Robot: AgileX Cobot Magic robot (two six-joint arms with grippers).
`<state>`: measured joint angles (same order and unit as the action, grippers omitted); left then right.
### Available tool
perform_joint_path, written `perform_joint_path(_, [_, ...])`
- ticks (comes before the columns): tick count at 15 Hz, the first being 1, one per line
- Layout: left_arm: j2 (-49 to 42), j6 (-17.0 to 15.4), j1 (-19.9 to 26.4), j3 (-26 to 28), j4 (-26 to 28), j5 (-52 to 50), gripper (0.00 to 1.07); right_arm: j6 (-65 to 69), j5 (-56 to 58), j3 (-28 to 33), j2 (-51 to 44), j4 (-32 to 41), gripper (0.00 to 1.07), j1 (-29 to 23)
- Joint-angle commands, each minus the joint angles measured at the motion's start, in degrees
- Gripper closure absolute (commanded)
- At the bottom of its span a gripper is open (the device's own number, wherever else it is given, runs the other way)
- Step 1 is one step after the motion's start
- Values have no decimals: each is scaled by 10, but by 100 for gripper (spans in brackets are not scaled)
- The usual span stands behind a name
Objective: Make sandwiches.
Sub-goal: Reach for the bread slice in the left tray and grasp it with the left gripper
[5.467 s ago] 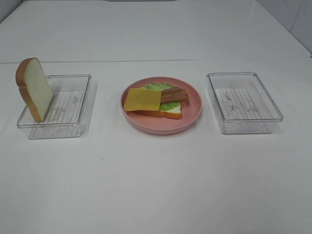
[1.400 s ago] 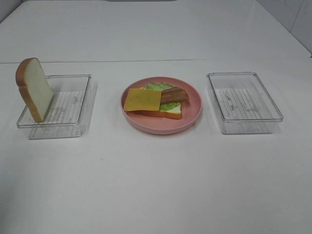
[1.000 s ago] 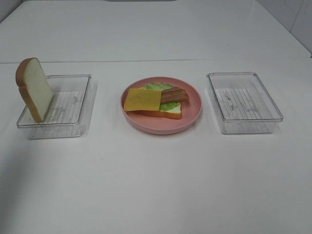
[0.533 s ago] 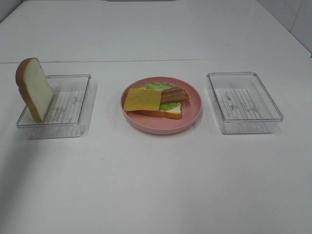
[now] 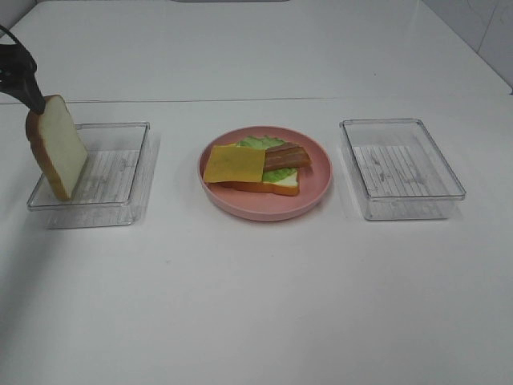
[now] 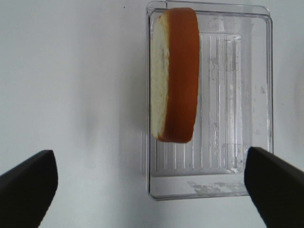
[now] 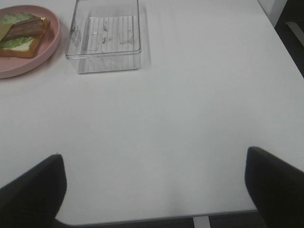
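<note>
The left gripper has arrived above the upright bread slice in the left clear tray, jaws spread wide, empty. The half-built sandwich sits on the pink plate; right jaws released.

high: frontal overview | left wrist: straight down, bread slice | right wrist: oblique

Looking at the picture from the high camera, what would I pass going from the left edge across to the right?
Black pincer at the far left → upright bread slice → clear tray it stands in → pink plate carrying the open sandwich → empty clear tray.
</note>
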<state>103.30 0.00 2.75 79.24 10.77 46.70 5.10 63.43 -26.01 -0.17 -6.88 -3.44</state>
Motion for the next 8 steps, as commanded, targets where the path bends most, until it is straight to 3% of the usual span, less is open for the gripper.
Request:
perform_joint_path(1, [30,10,-1,6,23,-40,6,-4,-6,3,-19,2,9,3])
perform_joint_path(5, [93,45,-1,28,80,-68,6,-4,-6,3,-19,2,9,3])
perform_joint_path(8, [129,45,-1,57,80,-66,6,-4,-6,3,-19,2,9,3])
